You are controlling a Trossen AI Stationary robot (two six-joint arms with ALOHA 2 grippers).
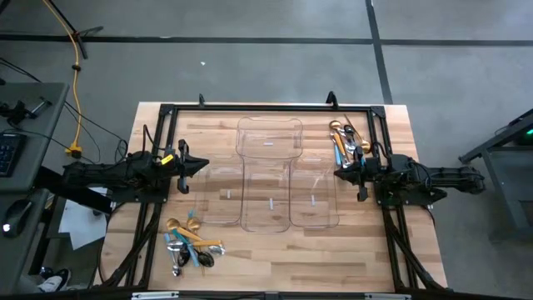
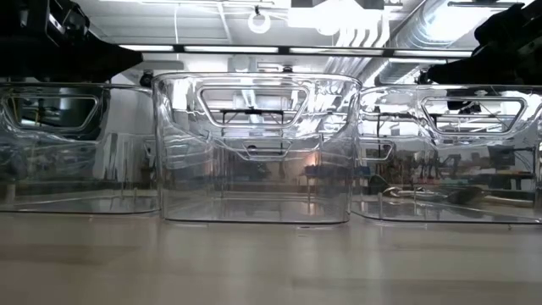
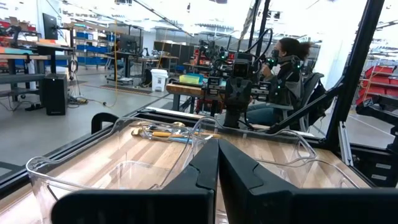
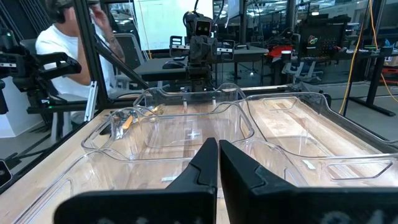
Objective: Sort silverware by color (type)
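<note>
On the light wooden table (image 1: 275,258), four clear plastic trays (image 1: 269,200) fill the frame's centre. Two dark grippers, left (image 1: 202,165) and right (image 1: 339,172), flank them, fingers pressed together, empty. Two silverware piles lie lower left (image 1: 190,244) and upper right (image 1: 346,139); pieces too tangled to count.

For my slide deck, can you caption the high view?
Both end effectors, left and right, shut beside clear trays; silverware heaped in two piles.
</note>
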